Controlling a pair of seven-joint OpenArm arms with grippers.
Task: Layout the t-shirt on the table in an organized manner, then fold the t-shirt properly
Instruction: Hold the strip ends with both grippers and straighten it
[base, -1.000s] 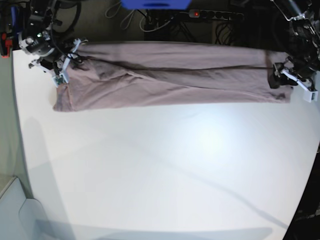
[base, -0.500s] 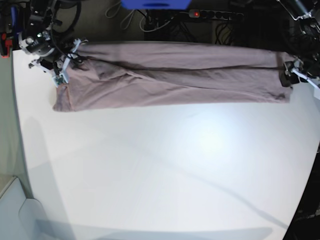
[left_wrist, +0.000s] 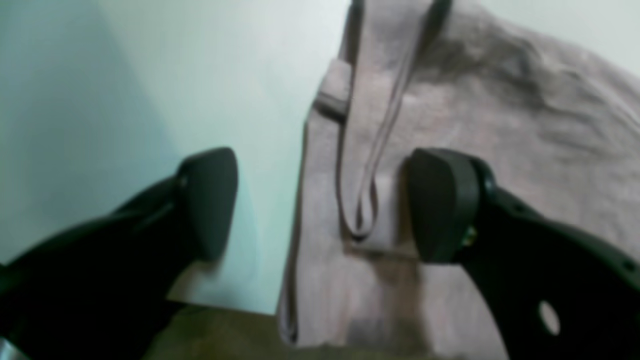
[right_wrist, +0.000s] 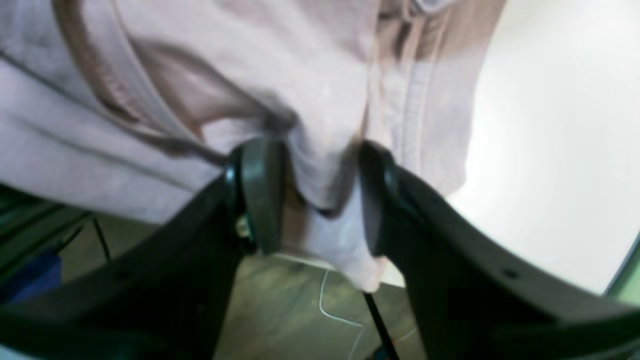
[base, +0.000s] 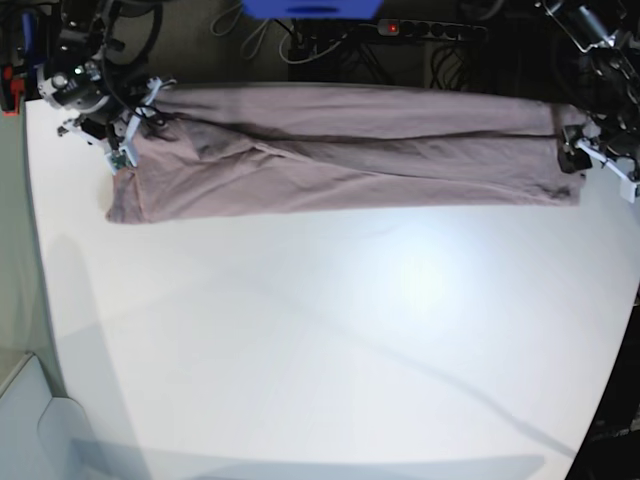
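Surface: we found a white table (base: 330, 340), bare over most of its area, with cables and a power strip (base: 420, 30) on the dark floor behind its far edge.
Shirt position: we found the shirt (base: 340, 150) lying along the far edge as a long narrow band, stretched between the two arms.
Right gripper: we saw the right gripper (right_wrist: 312, 195) with its jaws drawn in on a bunched fold at the shirt's end, cloth pinched between them.
Left gripper: we saw the left gripper (left_wrist: 320, 205) with its jaws standing wide, one pad over bare table, the other over the cloth; nothing was held.
Done so far: we judged the shirt drawn out lengthwise and doubled over on itself, a long crease running along the band.
Outstanding: we judged the folding unfinished; the band was still long, wrinkled near the right gripper's end, and not yet a compact stack.
Labels and writing: we could read none; both wrist views were too blurred to show print.
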